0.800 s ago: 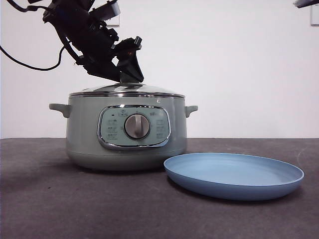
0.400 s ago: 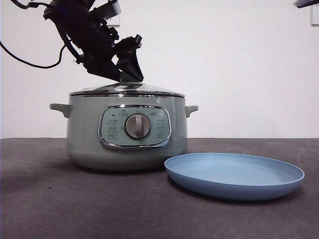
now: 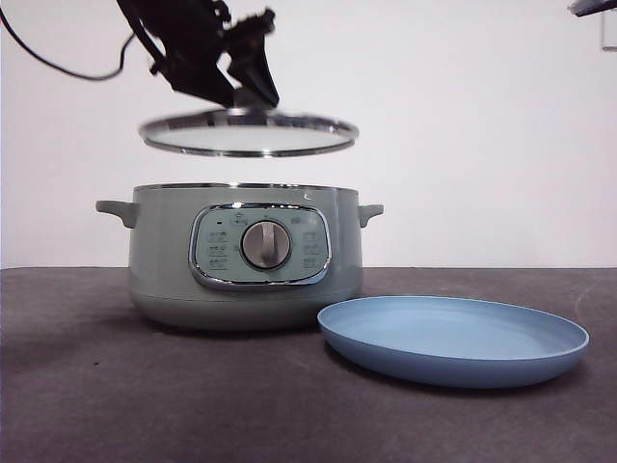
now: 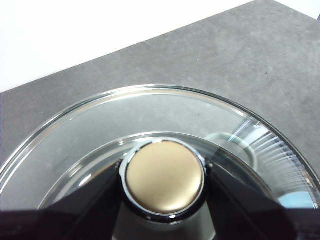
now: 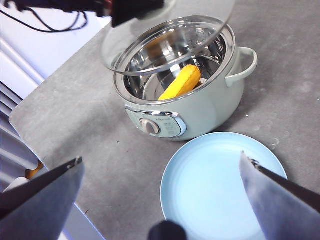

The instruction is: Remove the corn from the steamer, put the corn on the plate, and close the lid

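Two arms share the job: the left gripper (image 3: 253,95) has its fingers (image 4: 95,200) clamped on the knob (image 4: 164,183) of the lid (image 3: 249,133), one dark finger pressed against each side of the knob, and it holds the lid in the air, level and clear of the steamer (image 3: 246,256) with open space between the lid's chrome rim and the pot's rim. From the front view the arm enters from the upper left, dark and bulky, with a cable trailing off to the side. The right gripper (image 5: 160,200) hangs high above the desk (image 3: 116,386) with its fingers spread wide apart and nothing between them, looking down on the pot and the plate (image 5: 222,185).

Inside the open pot the corn (image 5: 181,83) lies on its side against the shiny metal liner, seen partly through the raised glass. The steamer stands on the dark grey desk with its dial and control panel facing the front camera. The light-blue plate (image 3: 453,340) sits on the desk just beside the pot, on the side of the pot's right-hand handle in the front view, its rim close to the base.
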Action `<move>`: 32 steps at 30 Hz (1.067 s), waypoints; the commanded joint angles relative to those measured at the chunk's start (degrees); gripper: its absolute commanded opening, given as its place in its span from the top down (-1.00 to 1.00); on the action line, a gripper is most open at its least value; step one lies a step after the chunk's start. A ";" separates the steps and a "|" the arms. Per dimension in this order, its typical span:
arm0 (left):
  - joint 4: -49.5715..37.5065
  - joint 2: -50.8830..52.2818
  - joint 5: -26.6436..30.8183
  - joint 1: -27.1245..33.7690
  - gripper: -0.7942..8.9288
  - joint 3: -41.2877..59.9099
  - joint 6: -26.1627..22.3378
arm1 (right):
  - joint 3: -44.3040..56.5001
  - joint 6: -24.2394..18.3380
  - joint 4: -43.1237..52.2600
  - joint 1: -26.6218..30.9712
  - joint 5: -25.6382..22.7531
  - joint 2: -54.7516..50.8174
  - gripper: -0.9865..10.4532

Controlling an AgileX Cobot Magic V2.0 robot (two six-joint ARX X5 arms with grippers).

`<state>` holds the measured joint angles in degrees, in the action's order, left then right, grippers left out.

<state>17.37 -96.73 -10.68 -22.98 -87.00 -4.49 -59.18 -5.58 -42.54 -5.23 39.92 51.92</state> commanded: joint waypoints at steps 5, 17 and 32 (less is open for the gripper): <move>5.31 11.69 -0.42 1.05 0.85 -1.33 -0.26 | -0.20 3.52 3.98 -0.13 0.24 2.40 -0.12; 22.32 32.20 0.07 1.29 0.85 -1.33 -1.38 | -2.19 13.73 18.93 -8.33 -2.58 12.48 -0.12; 37.24 49.72 5.84 1.29 0.85 -1.33 -1.29 | -39.21 12.11 6.71 -26.14 -22.73 45.70 -0.11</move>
<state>57.25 -48.12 -5.13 -21.63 -87.33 -5.15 -95.39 7.46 -35.27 -30.61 18.22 95.15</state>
